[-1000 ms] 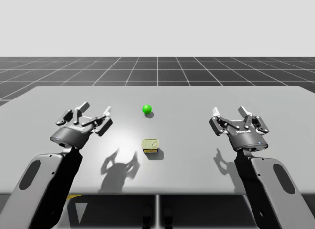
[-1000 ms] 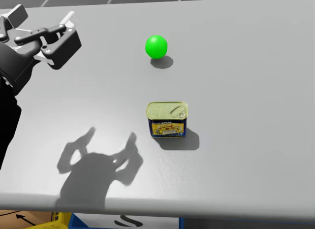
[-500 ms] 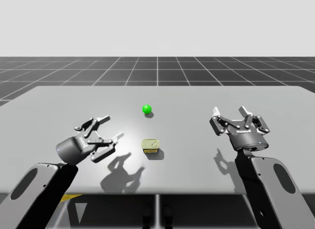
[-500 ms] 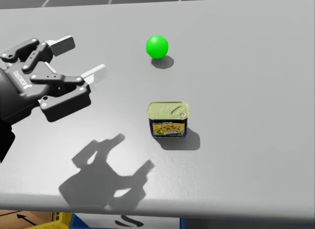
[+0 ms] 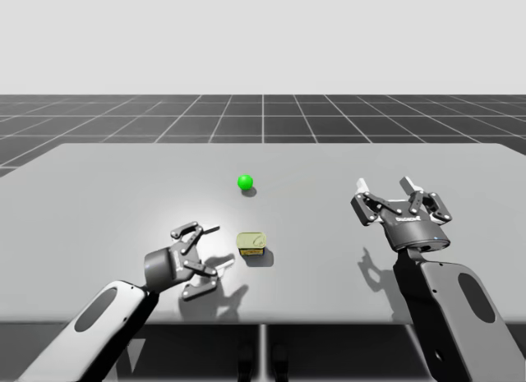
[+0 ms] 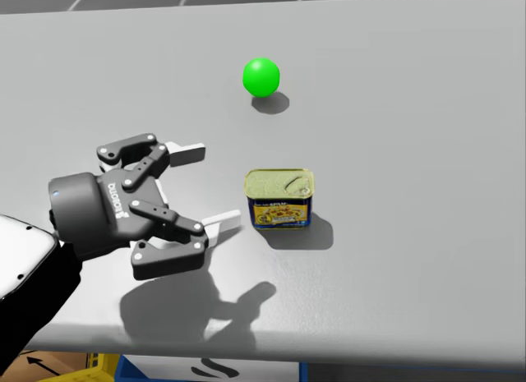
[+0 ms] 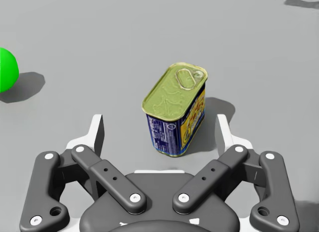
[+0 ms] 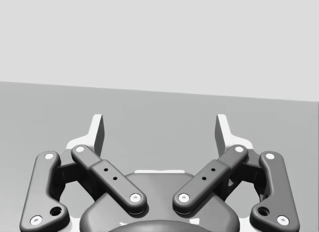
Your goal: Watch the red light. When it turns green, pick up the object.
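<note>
**Light green, left claw open at the tin**

My left claw (image 6: 212, 187) hangs low over the bench (image 5: 99, 177), toward its near edge. It is turned on its side, fingers spread wide, holding nothing. Just ahead of it, in line with the gap between the fingers, the rectangular tin (image 6: 279, 199) stands upright near the middle of the bench, with its gold lid up and blue and yellow sides. My left wrist view shows bare bench between the tin and each finger. Beyond the tin, toward the far edge, the round light (image 6: 261, 77) sits green, well apart from both. My right claw (image 5: 383, 186) is raised over the bench's right half, fingers wide open, empty.
</note>
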`<action>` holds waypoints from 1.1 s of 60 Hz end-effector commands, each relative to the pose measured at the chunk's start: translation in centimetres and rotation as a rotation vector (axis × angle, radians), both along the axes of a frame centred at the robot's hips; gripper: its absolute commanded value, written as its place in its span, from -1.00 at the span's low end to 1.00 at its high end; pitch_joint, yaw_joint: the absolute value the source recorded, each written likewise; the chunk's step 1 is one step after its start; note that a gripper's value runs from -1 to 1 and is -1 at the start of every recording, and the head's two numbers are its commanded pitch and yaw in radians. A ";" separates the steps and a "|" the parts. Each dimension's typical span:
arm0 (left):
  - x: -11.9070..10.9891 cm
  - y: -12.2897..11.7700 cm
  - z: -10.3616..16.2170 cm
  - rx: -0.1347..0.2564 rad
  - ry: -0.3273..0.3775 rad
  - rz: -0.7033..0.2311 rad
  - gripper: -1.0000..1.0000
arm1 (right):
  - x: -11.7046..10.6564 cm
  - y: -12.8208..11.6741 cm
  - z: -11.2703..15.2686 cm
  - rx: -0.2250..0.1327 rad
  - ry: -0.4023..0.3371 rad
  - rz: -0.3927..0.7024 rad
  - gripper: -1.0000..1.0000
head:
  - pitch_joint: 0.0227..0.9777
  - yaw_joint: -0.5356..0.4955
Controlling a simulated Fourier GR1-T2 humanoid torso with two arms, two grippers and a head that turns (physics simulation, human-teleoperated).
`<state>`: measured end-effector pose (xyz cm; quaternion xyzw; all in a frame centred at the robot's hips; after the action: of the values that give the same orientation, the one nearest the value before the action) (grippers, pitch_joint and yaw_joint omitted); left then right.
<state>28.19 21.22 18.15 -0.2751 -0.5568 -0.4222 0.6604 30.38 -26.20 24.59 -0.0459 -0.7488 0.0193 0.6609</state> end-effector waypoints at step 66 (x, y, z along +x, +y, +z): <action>3.2 -5.9 -4.1 0.122 0.090 -0.123 1.00 | -0.2 -0.5 0.6 0.016 -0.016 -0.008 -1.00 | 0.65 0.19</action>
<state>32.23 14.66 15.34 -0.2749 -0.5203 -0.4484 0.6728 30.19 -26.65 25.07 -0.0441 -0.7534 0.0114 0.6559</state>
